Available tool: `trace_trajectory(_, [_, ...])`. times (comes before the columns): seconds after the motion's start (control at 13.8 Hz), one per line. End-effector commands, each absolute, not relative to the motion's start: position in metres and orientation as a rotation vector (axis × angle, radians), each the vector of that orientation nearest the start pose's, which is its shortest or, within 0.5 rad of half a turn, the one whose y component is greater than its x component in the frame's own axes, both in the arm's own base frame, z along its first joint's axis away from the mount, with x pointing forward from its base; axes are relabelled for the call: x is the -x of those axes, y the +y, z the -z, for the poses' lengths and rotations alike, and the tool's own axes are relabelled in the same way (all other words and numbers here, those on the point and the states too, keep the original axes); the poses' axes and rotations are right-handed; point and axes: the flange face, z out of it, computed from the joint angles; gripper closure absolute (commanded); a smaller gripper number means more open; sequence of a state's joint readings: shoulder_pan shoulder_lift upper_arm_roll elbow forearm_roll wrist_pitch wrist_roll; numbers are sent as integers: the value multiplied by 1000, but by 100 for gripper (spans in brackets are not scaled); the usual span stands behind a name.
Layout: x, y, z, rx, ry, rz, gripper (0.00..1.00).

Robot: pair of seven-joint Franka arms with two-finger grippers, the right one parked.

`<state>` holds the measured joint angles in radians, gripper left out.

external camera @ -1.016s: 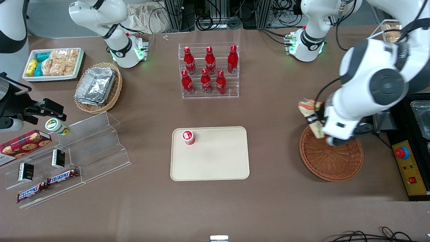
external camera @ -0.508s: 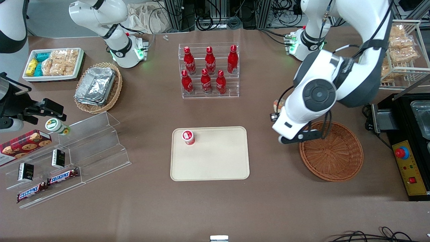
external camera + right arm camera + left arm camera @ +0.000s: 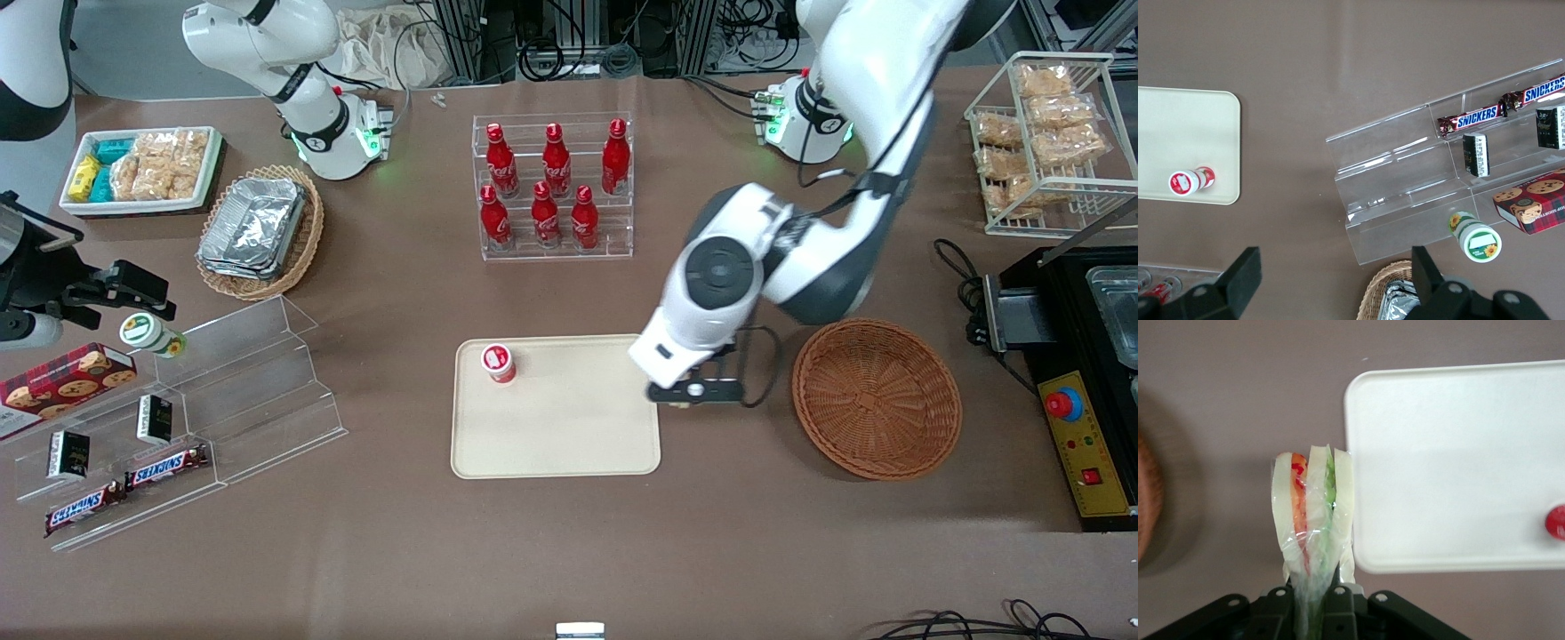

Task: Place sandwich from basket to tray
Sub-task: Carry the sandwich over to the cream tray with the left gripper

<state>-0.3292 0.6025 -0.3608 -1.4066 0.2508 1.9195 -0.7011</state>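
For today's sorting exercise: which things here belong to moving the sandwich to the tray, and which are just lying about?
Job: sandwich, held in the gripper above the table beside the tray's edge; tray; basket.

Lying about: red bottles, foil trays, Snickers bars, cookie box.

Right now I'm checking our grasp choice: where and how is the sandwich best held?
As it is held now: the gripper is shut on the sandwich at its narrow wrapped end, fingers pressing the flat bread faces. Those flat faces suit two fingers, and the filling edge stays clear as it hangs at the tray rim.
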Motion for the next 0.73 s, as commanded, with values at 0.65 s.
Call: trace_trajectory(0.65, [-590,-444,-227,3168,8,24,91])
